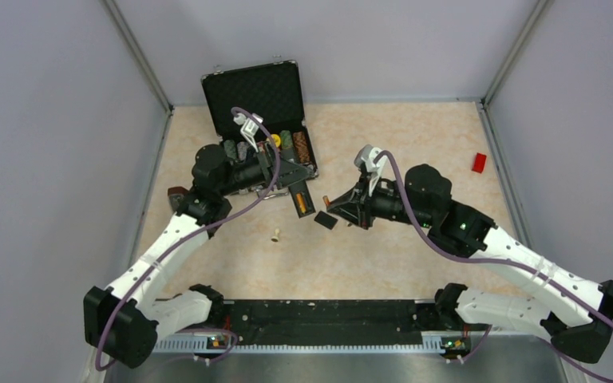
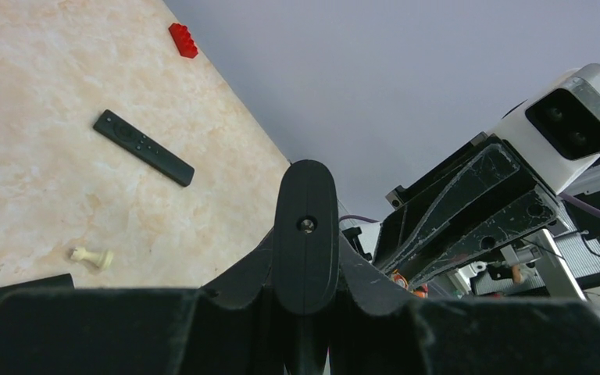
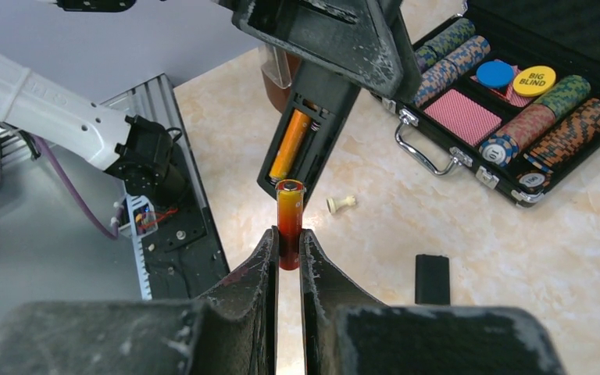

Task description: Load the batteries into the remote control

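Note:
My left gripper [image 1: 287,174] is shut on the black remote control [image 1: 301,199] and holds it tilted above the table, its open battery bay facing my right arm. In the right wrist view the remote [image 3: 324,94] has one orange battery [image 3: 291,144] lying in the bay. My right gripper [image 3: 289,238] is shut on the second red-orange battery [image 3: 290,205], held upright with its metal tip just below the bay's lower end. The small black back cover [image 3: 432,279] lies flat on the table to the right. In the left wrist view the left gripper [image 2: 305,234] clamps the remote, seen end-on.
An open poker chip case [image 1: 259,104] stands behind the left gripper. A cream pawn [image 1: 275,234] lies in front of the remote. A red brick [image 1: 479,162] sits far right. Another slim black bar [image 2: 144,148] lies on the table. The arm bases' black rail [image 1: 327,319] runs along the near edge.

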Controlling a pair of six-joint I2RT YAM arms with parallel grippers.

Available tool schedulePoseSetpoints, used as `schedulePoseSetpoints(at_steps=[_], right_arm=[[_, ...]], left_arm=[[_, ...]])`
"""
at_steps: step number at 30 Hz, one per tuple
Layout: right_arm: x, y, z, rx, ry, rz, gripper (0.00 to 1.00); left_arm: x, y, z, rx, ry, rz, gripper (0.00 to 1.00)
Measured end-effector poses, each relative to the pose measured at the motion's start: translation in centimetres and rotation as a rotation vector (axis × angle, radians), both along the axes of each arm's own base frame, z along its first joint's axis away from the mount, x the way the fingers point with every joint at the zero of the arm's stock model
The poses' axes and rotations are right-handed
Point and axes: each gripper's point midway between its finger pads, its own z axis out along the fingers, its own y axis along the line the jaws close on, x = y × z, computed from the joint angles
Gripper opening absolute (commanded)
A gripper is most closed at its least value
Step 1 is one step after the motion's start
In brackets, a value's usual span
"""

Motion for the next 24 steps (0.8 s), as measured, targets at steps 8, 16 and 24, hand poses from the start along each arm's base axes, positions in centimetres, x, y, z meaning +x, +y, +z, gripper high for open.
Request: schedulePoseSetpoints(at_steps=[8,16,24], right_arm=[[-1.0,0.3,-0.3,0.014,-0.019,0.036,0.0],[-0.9,0.4,-0.3,0.014,-0.025,0.022,0.0],[1.0,2.1,1.3,-0.003,0.241,-0.12,0.0]], left_arm=[[0.0,-1.0,-0.5,-0.007,0.004,-0.028,0.0],[0.0,-1.2,-0.4,-0.016,0.0,-0.034,0.0],[1.3,-1.9,-1.9,-0.049,0.161,-0.004,0.0]])
